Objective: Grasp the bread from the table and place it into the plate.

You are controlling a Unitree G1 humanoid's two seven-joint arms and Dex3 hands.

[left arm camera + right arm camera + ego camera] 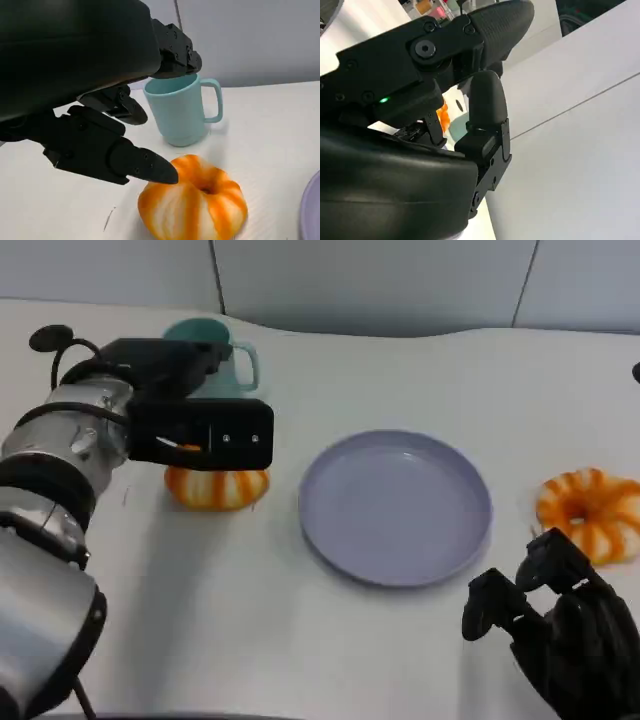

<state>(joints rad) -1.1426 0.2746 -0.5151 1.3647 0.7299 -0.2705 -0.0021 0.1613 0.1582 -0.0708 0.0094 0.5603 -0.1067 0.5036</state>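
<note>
There are two orange-and-white bread rings: one [216, 487] at the left, one [592, 514] at the far right. One lilac plate [395, 508] sits between them. One teal mug [222, 358] stands far left.

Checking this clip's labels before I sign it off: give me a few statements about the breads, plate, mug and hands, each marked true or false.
1. The plate is bare. True.
2. The left hand is above a bread. True.
3. The teal mug lies tipped over. False: it stands upright.
4. The right hand holds the other bread. False: that bread lies on the table, apart from the hand.
5. Both breads sit left of the plate. False: one on each side.
</note>
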